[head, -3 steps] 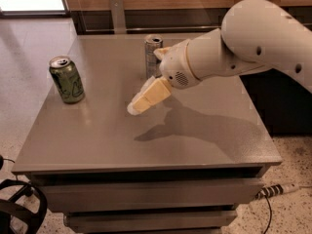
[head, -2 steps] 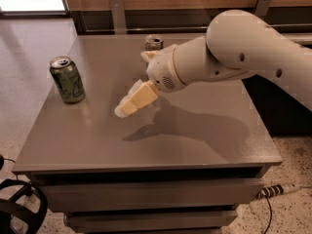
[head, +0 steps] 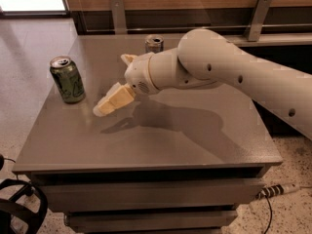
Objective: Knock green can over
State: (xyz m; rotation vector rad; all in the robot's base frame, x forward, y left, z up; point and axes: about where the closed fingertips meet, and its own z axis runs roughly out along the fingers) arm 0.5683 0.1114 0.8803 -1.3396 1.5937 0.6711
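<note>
The green can stands upright near the left edge of the grey table, olive green with pale markings and a silver top. My gripper is low over the table just to the right of the can, pointing down and left towards it, a short gap away and not touching. The white arm reaches in from the right.
A second can with a silver top stands at the back of the table, partly behind the arm. A wooden wall with metal brackets runs behind the table. A cable lies on the floor at the right.
The gripper has moved left across the table, closer to the green can. The green can stands where it was, upright.
</note>
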